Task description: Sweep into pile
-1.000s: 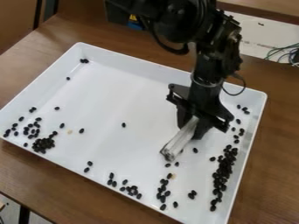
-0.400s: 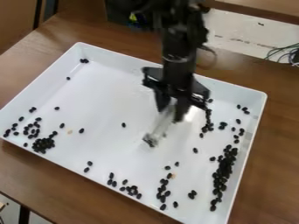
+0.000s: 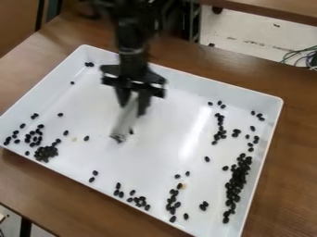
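- Left side: the tightest heap of dark beans point(image 3: 46, 152) sits near the tray's left corner, with strays around it. Judged light, hard and smooth; liable to roll or skid if struck fast, unlikely to crush.
- Left of centre: my gripper point(image 3: 132, 102) hangs over the tray point(image 3: 198, 82), pincer closed about the upper part of a pale sweeping tool point(image 3: 126, 121). The tool slants down, its darker end low over the tray floor; contact with the floor cannot be confirmed.
- Tool, handling: appears light and fairly stiff. The upper shaft is the proper hold, leaving the lower end free to push. A loose grip could let it twist under drag.
- Front, middle: a scattered row point(image 3: 141, 202) and a short column of beans point(image 3: 173, 202) lie near the front edge, a pale bean point(image 3: 184, 186) beside the latter. Low, slow strokes advised; no pinching needed.
- Right side: a long, dense band of beans point(image 3: 236, 183) runs near the right wall, a smaller cluster point(image 3: 219, 127) up and left of it. Finding: several groups, no single pile.
- Labels: none made out on tool or tray. Small dark print marks the white surface point(image 3: 248, 30) behind the table; wording not recorded.
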{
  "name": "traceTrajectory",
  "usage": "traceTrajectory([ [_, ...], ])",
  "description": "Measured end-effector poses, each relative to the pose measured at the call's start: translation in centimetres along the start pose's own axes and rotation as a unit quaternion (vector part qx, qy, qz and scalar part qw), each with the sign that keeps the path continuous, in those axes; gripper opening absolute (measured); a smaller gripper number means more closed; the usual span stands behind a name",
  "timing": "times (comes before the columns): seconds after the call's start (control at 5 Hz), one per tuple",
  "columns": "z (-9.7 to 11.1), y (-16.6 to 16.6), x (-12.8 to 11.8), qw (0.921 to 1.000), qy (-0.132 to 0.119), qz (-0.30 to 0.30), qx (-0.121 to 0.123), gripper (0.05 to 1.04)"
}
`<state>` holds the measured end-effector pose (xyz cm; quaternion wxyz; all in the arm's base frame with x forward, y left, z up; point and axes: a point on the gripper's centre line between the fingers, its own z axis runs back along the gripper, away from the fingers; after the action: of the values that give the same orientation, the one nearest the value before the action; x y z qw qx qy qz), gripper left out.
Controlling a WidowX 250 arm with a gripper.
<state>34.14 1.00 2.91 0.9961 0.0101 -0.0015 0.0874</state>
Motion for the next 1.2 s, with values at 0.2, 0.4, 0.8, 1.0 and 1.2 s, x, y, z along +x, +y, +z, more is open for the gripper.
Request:
traceTrajectory([
  [0.2, -0.2, 4.8, 0.3, 0.9989, 0.002, 0.046, -0.005, 0.346],
  [0.4, -0.2, 7.4, 0.9, 0.9975, -0.002, 0.065, -0.029, 0.346],
  [0.8, -1.9, 8.1, 1.1, 0.9927, -0.008, 0.055, -0.107, 0.346],
  [1.0, -2.0, 8.2, 1.2, 0.9913, -0.017, 0.057, -0.117, 0.388],
  [1.2, -2.2, 8.4, 0.9, 0.9921, -0.013, 0.053, -0.113, 0.703],
])
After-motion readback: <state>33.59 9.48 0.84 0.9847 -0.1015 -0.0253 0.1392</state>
